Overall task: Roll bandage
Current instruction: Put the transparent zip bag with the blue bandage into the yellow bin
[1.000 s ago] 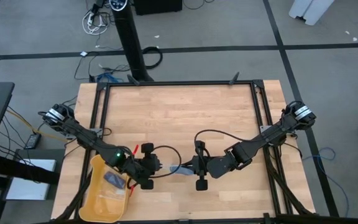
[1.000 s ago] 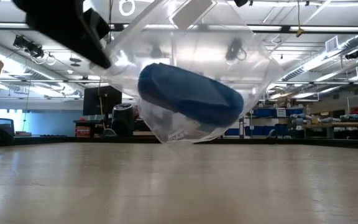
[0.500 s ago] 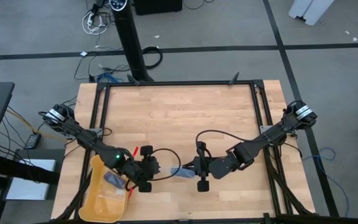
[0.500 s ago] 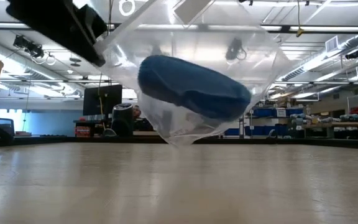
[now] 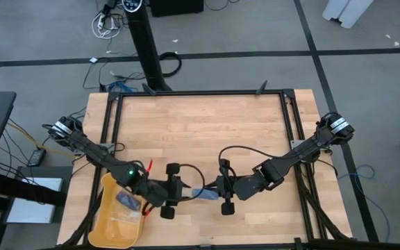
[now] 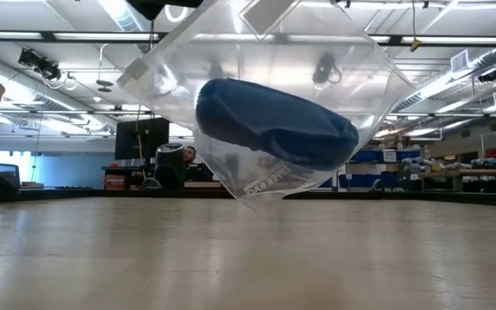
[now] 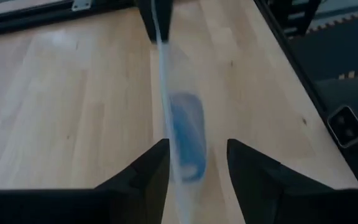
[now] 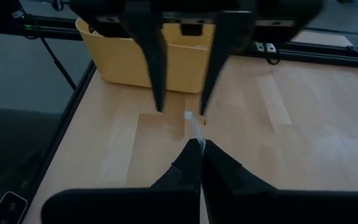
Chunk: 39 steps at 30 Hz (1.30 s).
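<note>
Faint print on the clear plastic bag [image 6: 257, 103] is too small to read. The bandage [image 6: 274, 120] sits inside it, hanging just above the pale wooden table [image 5: 207, 132]. The right gripper [image 8: 196, 144] pinches the bag's edge; the left gripper [image 7: 196, 163] stands released, fingers either side of the bag. A yellow bin [image 5: 113, 215] sits at the table's left corner; a ceiling-lit workshop lies behind.

Both arms are dark and slender, with silver-ringed joints near the desk's side edges. Black cables loop from their wrists. A small green light glows on the left arm [image 5: 131, 173].
</note>
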{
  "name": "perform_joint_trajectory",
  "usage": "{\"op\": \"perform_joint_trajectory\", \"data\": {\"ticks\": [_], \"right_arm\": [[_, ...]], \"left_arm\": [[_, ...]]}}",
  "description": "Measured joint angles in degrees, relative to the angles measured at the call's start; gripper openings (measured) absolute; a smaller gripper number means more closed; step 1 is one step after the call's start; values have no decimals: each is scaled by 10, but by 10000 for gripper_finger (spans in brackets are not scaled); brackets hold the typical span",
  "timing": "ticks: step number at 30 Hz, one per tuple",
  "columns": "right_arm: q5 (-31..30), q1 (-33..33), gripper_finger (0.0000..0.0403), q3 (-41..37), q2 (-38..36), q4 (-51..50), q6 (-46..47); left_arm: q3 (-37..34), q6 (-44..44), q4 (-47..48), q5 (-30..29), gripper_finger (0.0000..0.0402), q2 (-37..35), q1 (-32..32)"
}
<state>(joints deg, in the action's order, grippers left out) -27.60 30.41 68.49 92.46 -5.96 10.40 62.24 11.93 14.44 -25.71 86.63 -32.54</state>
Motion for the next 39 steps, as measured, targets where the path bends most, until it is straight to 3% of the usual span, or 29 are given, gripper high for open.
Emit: {"op": "perform_joint_trajectory", "data": {"ticks": [6,12,17,20,22,30,39], "right_arm": [[4,0,0,0,0,2,-2],[5,-1,0,0,1,9,-10],[5,0,0,0,1,12,-11],[-9,0,7,-1,1,13,-11],[-21,0,15,-1,1,14,-10],[-65,10,60,-1,-1,10,-16],[-76,14,86,-1,-19,-8,-12]], "left_arm": [[0,-13,-26,23,163,5,30],[0,-61,-69,84,150,49,47],[1,-89,-59,36,97,55,42],[30,-101,13,5,31,54,28],[64,-99,80,-15,11,53,16],[195,3,361,-71,4,51,-61],[279,168,606,-93,2,52,-157]]}}
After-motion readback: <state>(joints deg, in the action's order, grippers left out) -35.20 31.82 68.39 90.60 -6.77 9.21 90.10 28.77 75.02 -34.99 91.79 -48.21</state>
